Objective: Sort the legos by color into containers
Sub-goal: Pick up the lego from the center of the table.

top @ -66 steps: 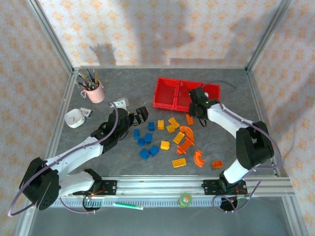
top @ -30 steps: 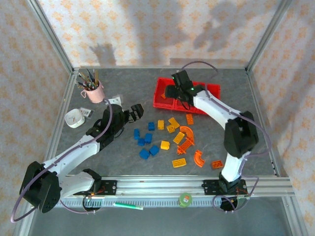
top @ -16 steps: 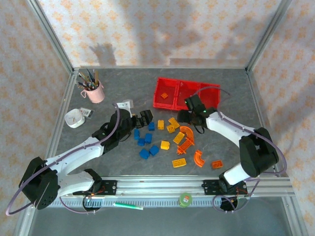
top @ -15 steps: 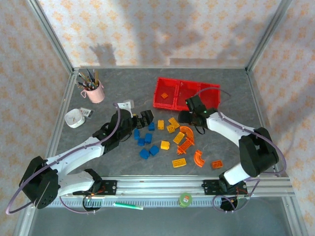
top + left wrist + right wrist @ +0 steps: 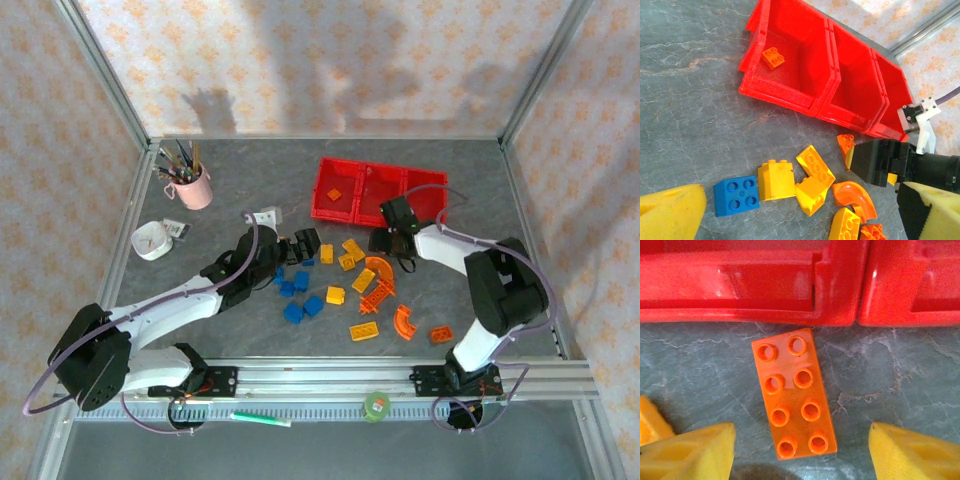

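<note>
The red containers (image 5: 345, 213) stand at the back centre, and one orange brick (image 5: 335, 195) lies in the left bin (image 5: 785, 97). Blue, yellow and orange legos (image 5: 335, 295) are scattered on the grey table in front. My right gripper (image 5: 384, 240) is low beside the bins' front wall (image 5: 740, 280), open, its yellow fingertips on either side of a flat orange eight-stud brick (image 5: 792, 395) without touching it. My left gripper (image 5: 303, 245) is open above a blue brick (image 5: 737, 194) and two yellow bricks (image 5: 776, 179), with nothing between its fingers.
A pink cup of pens (image 5: 190, 185) and a white round object (image 5: 152, 241) sit at the left. Orange arches (image 5: 403, 322) lie near the front right. A green tape roll (image 5: 376, 405) rests on the front rail. Metal frame posts border the table.
My right gripper left the left bin, where an orange brick now lies, and came down in front of the bins over another orange brick. My left gripper moved right toward the bricks.
</note>
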Available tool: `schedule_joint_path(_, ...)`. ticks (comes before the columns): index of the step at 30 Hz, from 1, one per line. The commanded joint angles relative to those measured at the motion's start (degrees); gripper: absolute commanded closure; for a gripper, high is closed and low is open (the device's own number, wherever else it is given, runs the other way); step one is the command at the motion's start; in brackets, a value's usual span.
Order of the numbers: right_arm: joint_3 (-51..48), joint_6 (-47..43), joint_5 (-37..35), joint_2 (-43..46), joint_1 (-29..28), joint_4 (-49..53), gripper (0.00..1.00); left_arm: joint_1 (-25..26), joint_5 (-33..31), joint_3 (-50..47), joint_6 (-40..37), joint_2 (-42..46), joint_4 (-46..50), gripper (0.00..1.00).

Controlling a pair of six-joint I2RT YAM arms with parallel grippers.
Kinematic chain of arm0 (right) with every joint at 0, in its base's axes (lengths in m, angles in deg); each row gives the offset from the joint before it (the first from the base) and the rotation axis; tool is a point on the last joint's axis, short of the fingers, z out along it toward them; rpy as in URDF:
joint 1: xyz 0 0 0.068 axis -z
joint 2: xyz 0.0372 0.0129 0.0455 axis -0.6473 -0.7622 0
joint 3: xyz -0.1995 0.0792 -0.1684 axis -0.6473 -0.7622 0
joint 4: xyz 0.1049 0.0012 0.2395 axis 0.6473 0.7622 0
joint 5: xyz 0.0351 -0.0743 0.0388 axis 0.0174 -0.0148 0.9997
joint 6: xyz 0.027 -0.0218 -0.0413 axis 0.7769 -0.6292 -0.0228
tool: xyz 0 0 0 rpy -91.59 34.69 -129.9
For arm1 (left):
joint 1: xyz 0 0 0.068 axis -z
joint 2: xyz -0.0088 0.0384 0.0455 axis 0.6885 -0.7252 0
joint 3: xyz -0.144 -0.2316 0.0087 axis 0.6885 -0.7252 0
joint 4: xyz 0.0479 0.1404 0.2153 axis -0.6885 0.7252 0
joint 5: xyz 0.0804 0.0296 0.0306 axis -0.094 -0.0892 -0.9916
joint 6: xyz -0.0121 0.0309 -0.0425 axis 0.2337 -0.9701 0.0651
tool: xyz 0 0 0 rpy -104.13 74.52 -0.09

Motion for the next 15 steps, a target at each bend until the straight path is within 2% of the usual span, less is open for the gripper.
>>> schedule_joint_path(1, 2.6, -1.7, -2.4, -2.0, 0.3, -0.8, 0.33, 0.4, -2.6, 0.5, 0.9, -0.3, -1.7, 0.01)
schedule_joint_path(12, 5.6, -3.8, -6.0, -6.7, 0.3, 0.7, 0.46, 0.4, -4.4, 0.4, 0.2, 0.1, -0.3, 0.01)
schedule_joint_path(15, 5.6, -4.0, -5.7, -6.9, 0.3, 1.2, 0.52, 0.4, -4.6, 0.4, 0.0, 0.0, -0.1, 0.01)
